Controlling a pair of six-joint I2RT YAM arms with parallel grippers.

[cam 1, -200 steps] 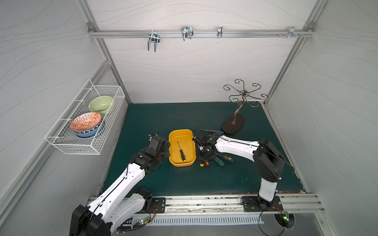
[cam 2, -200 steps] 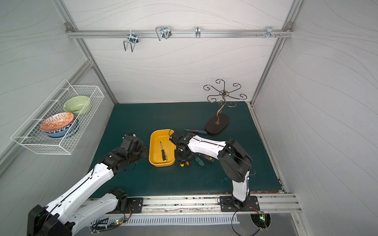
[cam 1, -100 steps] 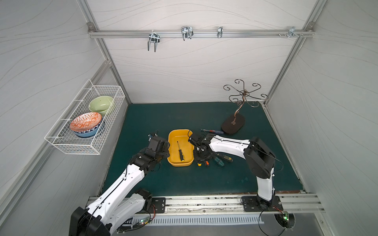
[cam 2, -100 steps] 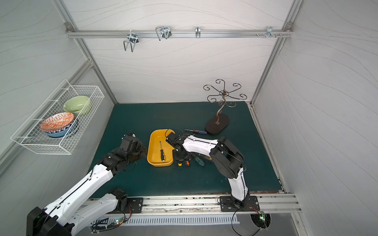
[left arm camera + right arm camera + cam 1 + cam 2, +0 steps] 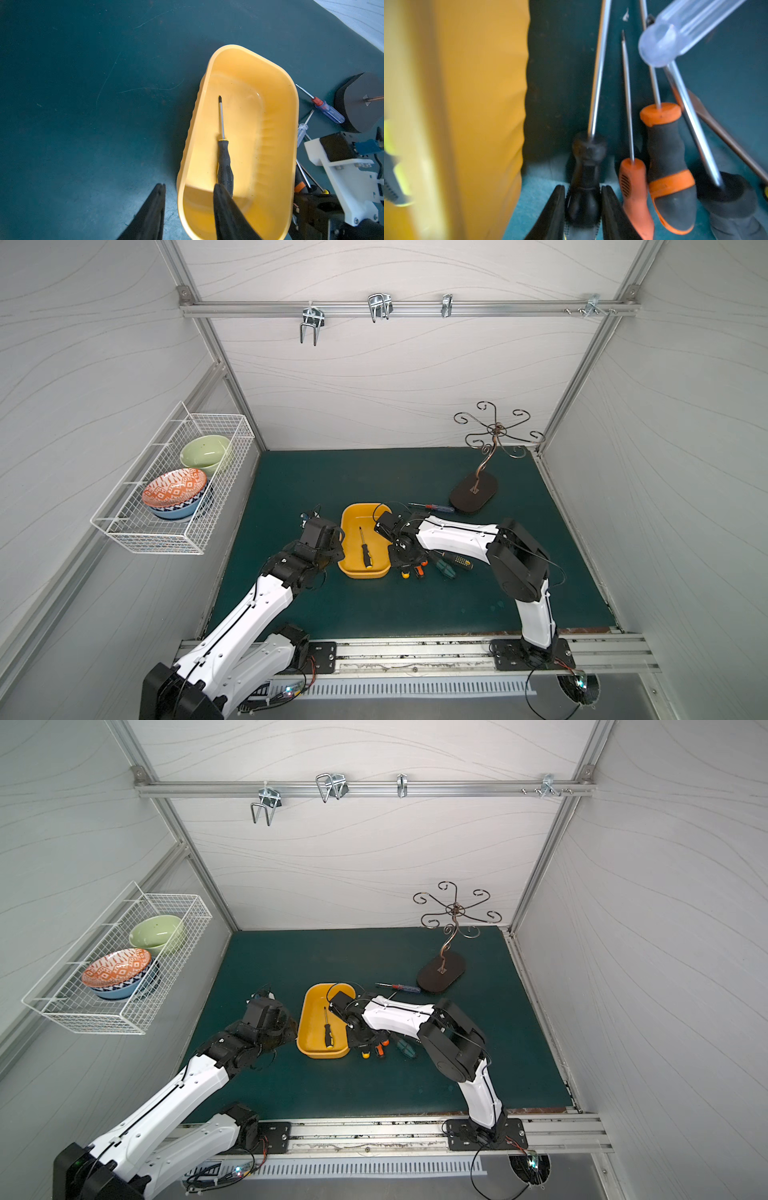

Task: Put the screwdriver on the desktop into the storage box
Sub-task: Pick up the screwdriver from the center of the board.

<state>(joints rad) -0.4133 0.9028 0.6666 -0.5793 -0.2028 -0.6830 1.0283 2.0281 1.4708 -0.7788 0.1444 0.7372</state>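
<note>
Right gripper (image 5: pixel 582 188) pinches bulbous black screwdriver (image 5: pixel 588 149) beside ribbed yellow storage box (image 5: pixel 477 104).

Yellow storage box (image 5: pixel 365 573) on teal tabletop (image 5: pixel 332 472), one screwdriver (image 5: pixel 366 551) flat inside; just outside, right hand (image 5: pixel 582 187) pinches a black-handled screwdriver (image 5: pixel 588 149).

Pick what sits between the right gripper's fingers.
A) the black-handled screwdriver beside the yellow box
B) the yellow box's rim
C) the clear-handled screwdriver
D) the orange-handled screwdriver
A: in the right wrist view the right gripper has its fingers against both sides of the black-handled screwdriver, which lies on the desktop beside the storage box.
</note>
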